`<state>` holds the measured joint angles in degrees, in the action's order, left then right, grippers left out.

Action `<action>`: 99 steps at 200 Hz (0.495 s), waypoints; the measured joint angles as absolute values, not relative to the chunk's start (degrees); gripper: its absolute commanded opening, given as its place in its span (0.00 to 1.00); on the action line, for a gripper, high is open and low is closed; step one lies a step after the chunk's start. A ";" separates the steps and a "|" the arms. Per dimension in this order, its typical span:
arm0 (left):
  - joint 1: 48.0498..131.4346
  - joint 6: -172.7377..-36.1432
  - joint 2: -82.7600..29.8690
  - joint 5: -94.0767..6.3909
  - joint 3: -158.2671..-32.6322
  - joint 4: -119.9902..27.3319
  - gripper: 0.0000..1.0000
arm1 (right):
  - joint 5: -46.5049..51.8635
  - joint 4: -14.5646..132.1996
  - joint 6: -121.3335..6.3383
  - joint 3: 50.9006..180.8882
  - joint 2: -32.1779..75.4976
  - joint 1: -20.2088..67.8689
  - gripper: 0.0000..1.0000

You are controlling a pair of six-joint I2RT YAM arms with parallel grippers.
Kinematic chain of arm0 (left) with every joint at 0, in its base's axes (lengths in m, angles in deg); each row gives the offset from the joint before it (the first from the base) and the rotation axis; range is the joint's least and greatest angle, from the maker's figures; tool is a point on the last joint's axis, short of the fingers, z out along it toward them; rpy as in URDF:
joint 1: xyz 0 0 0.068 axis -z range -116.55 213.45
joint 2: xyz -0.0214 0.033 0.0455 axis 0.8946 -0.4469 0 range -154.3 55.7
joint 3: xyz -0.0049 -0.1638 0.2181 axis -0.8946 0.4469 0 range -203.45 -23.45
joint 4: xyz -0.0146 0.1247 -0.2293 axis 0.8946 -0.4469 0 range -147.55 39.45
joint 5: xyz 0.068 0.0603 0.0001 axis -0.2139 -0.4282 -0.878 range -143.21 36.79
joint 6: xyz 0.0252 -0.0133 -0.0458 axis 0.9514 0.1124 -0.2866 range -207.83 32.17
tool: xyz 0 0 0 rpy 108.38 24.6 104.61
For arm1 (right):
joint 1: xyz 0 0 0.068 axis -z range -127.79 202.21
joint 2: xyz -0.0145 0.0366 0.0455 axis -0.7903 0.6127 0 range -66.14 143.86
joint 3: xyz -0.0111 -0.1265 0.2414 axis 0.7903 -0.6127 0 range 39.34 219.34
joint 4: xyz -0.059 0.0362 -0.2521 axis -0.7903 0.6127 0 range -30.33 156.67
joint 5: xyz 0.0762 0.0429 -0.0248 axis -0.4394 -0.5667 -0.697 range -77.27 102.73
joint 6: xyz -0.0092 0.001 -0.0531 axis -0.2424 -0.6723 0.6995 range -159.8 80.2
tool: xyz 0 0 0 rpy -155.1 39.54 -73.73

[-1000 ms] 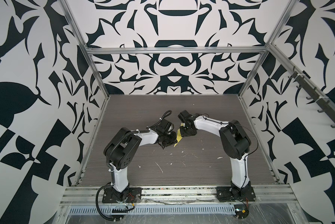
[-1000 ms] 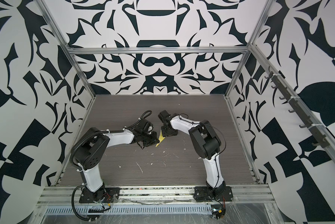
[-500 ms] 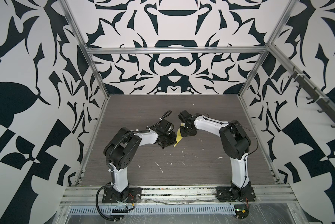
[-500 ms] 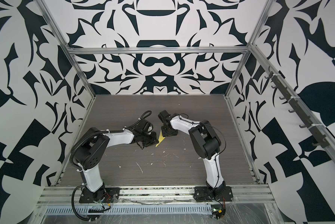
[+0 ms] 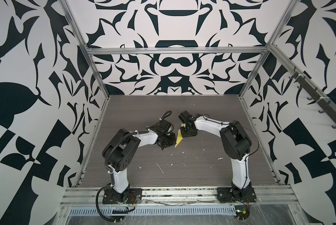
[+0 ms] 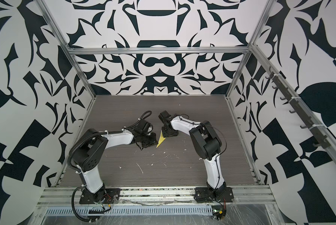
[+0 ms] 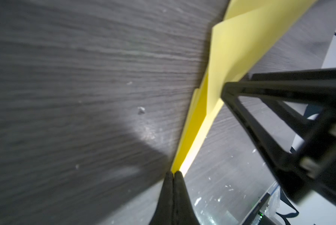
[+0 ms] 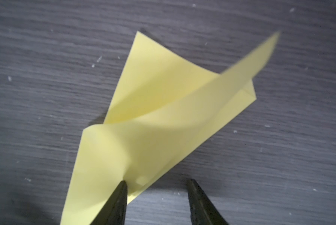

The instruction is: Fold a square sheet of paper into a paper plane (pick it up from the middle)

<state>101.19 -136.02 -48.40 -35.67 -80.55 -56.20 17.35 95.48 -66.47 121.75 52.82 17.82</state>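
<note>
"Top views, both of them: what is the room like?"

"3 patterned walls (image 5: 173, 64), black shapes on white, set in an aluminium frame (image 5: 175, 51). A row of hooks (image 5: 319, 101) runs along the right-hand wall."

"And the surface?"

"A dark grey wood-grain table (image 5: 202, 175), scattered with white flecks (image 5: 159, 167). The sheet of paper (image 6: 161, 140), yellow and folded to a narrow point, lies near the table's middle, between the 2 grippers."

"The left one?"

"The left gripper (image 7: 173, 173) has its fingers pressed together on the paper's narrow end."

"The right?"

"The right gripper (image 8: 157, 181) is about half spread and grips nothing. 1 finger (image 8: 120, 198) sits over the paper near its edge, the other over bare table. 1 flap curls up off the sheet."
</note>
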 measured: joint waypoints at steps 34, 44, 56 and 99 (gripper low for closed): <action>101.56 -136.06 -45.93 -34.32 -80.66 -52.99 0.02 | 17.38 95.55 -66.61 121.82 52.84 17.82 0.50; 101.78 -136.24 -46.10 -34.03 -80.70 -52.31 0.02 | 17.38 95.61 -66.63 121.86 52.88 17.82 0.50; 101.98 -136.45 -46.71 -33.82 -80.88 -52.09 0.02 | 17.38 95.72 -66.65 121.99 52.95 17.82 0.50; 102.11 -137.20 -50.23 -33.68 -82.61 -52.51 0.01 | 17.38 95.81 -66.65 122.06 53.08 17.82 0.50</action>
<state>102.11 -137.20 -50.23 -33.68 -82.61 -52.51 17.38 95.81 -66.65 122.06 53.08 17.82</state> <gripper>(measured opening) 0.040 0.500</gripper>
